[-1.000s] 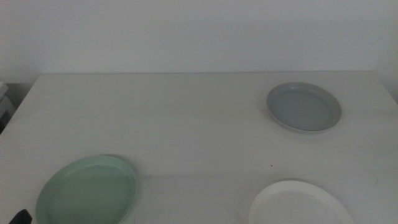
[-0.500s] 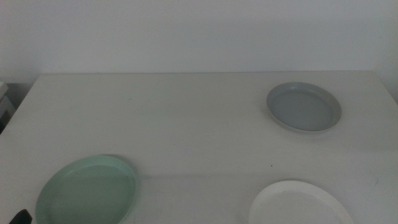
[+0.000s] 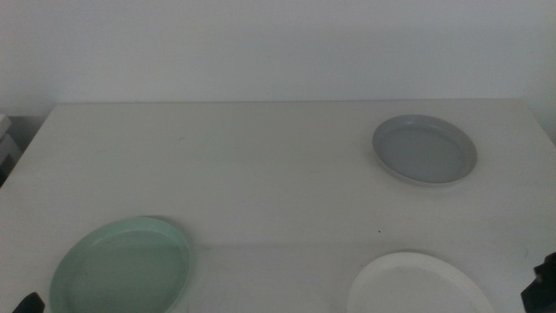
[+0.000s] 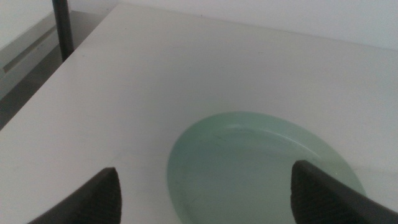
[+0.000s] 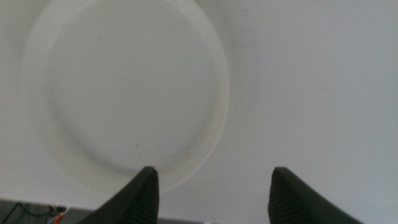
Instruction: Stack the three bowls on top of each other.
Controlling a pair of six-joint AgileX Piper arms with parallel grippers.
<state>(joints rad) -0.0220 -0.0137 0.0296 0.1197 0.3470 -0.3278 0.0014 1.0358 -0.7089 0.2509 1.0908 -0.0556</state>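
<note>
Three shallow bowls lie apart on the white table (image 3: 261, 174). The pale mint green bowl (image 3: 122, 268) is at the front left, the grey-blue bowl (image 3: 426, 149) at the back right, the white bowl (image 3: 419, 285) at the front right. My left gripper (image 4: 205, 196) is open above the near side of the mint bowl (image 4: 261, 168); only a dark tip of it (image 3: 29, 303) shows at the middle view's bottom left corner. My right gripper (image 5: 211, 190) is open over the rim of the white bowl (image 5: 124, 93); it shows at the middle view's right edge (image 3: 544, 283). Both are empty.
A dark post (image 4: 62, 25) stands beyond the table's left edge. The table's front edge (image 5: 62, 208) lies just past the white bowl.
My right gripper has come into the middle view at the lower right edge. The bowls and the left gripper have not moved.
</note>
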